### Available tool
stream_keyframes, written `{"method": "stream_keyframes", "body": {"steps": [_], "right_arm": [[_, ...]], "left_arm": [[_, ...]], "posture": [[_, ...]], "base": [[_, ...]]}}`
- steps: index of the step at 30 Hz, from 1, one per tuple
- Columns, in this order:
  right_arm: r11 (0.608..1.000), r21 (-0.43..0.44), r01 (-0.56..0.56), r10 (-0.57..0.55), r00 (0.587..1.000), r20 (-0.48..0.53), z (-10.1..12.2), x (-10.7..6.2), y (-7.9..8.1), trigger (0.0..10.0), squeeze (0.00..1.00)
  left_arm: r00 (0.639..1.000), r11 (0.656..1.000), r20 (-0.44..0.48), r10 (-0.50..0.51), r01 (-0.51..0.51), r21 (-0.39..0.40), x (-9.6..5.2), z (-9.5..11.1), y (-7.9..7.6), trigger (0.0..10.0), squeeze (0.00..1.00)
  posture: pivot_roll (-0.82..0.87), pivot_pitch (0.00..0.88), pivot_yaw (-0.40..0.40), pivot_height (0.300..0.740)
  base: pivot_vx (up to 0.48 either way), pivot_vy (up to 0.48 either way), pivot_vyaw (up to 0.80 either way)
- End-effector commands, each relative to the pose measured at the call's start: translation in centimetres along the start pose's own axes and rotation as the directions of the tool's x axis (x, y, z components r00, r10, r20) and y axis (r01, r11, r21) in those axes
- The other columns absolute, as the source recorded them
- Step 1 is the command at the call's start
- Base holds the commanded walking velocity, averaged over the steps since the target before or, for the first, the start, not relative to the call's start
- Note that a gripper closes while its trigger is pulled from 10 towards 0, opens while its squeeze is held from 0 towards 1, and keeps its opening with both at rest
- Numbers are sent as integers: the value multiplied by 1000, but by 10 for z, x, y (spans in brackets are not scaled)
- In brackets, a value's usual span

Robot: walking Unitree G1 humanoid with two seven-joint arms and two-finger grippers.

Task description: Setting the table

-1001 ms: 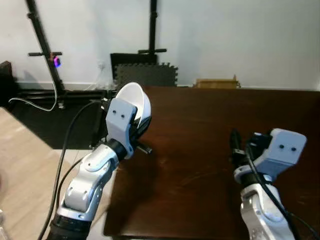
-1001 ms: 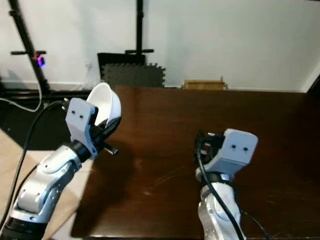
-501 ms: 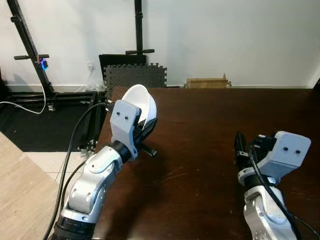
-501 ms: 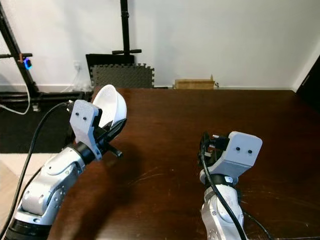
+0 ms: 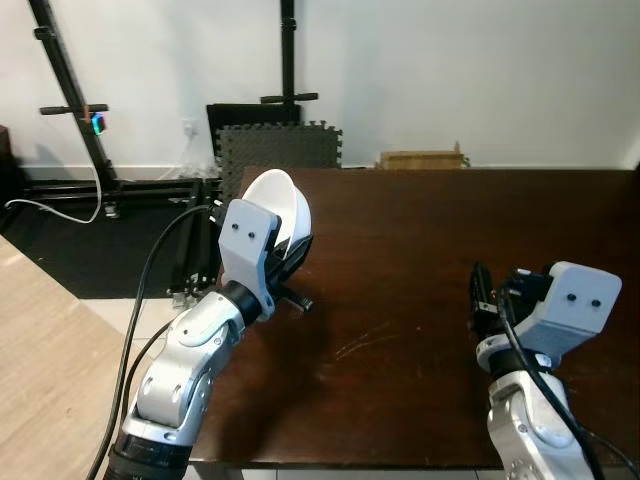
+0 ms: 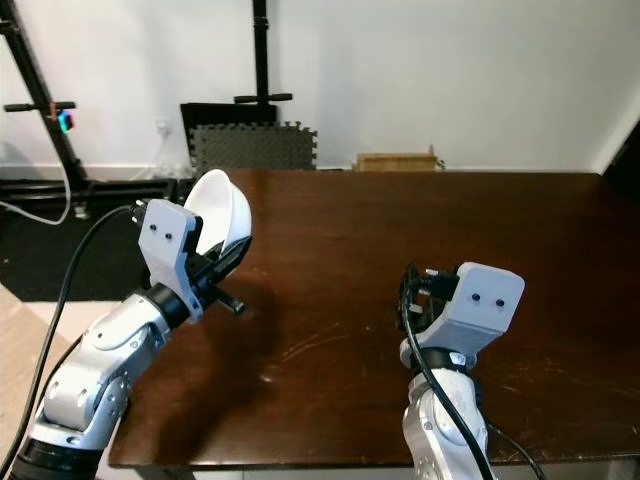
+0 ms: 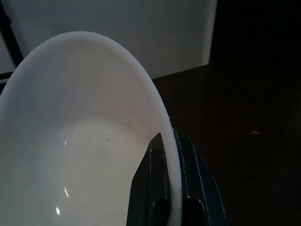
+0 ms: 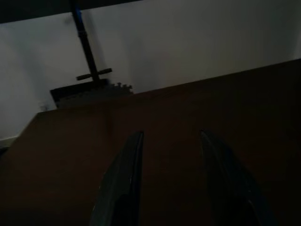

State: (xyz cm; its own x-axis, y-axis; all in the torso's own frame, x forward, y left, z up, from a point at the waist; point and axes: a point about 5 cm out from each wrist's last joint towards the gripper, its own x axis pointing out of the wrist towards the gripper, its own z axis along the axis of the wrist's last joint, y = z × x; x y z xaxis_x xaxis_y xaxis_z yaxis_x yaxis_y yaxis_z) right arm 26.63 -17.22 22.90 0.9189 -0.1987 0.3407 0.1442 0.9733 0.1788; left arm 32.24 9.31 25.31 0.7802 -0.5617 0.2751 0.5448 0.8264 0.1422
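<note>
Above the left edge of the dark wooden table point(image 5: 420, 250), a white bowl point(image 5: 283, 205) is held tilted, its hollow turned towards the robot's left and its rim standing nearly upright. It sits at the tip of the left gripper point(image 5: 290, 250), clear of the tabletop, with the arm's shadow lying on the wood beneath and behind it. In the left wrist view the bowl point(image 7: 80, 141) is very close to the camera, and the two black fingers point(image 7: 188, 188) are clamped on its rim, one inside the hollow and one on the outer wall, so the edge runs between them. The silver left arm point(image 5: 190, 360) rises from beside the table's left edge, a black cable point(image 5: 140, 300) looping along it.

Well apart from the bowl, over the near right part of the table, the right gripper point(image 5: 480, 300) hangs above the bare wood and holds nothing. In the right wrist view its fingers point(image 8: 124, 183) stand apart, with brown tabletop showing in the gap between them.

Beyond the far edge of the table, against the white wall point(image 5: 480, 70), a stack of dark foam mats point(image 5: 280, 150) leans beside a black stand point(image 5: 290, 60), and a flat cardboard box point(image 5: 422, 159) lies on the floor just behind the table. Further left another black stand point(image 5: 70, 100) carries a small blue-green light point(image 5: 98, 122), above black flooring, with pale wood floor point(image 5: 50, 380) nearer the robot.
</note>
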Motion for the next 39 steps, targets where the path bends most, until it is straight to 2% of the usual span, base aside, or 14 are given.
{"method": "stream_keyframes", "body": {"steps": [1, 24, 29, 39], "right_arm": [[1000, -6, -1, 1, 1000, -2, -1, -1, 0, 10000, 0], [1000, -9, 4, -4, 1000, -5, -1, -2, -1, 10000, 0], [1000, 14, 6, -5, 1000, -9, -2, -1, 0, 10000, 0], [1000, 5, 7, -7, 1000, -4, 0, -1, -1, 10000, 0]], "left_arm": [[1000, 1000, -8, 5, -5, 7, -2, -3, 1, 10000, 0], [1000, 1000, -14, 9, -9, 4, -2, -4, 1, 10000, 0], [999, 999, -35, -13, 14, 30, -1, -7, -2, 10000, 0], [999, 1000, -35, -16, 17, 23, 0, -8, -4, 10000, 0]], "posture": [[3, 67, 36, 740], [1, 72, 37, 740], [0, 70, 38, 740], [-4, 71, 40, 740]], "base": [[0, 0, 0], [0, 0, 0], [0, -240, -800], [0, -411, -800]]}}
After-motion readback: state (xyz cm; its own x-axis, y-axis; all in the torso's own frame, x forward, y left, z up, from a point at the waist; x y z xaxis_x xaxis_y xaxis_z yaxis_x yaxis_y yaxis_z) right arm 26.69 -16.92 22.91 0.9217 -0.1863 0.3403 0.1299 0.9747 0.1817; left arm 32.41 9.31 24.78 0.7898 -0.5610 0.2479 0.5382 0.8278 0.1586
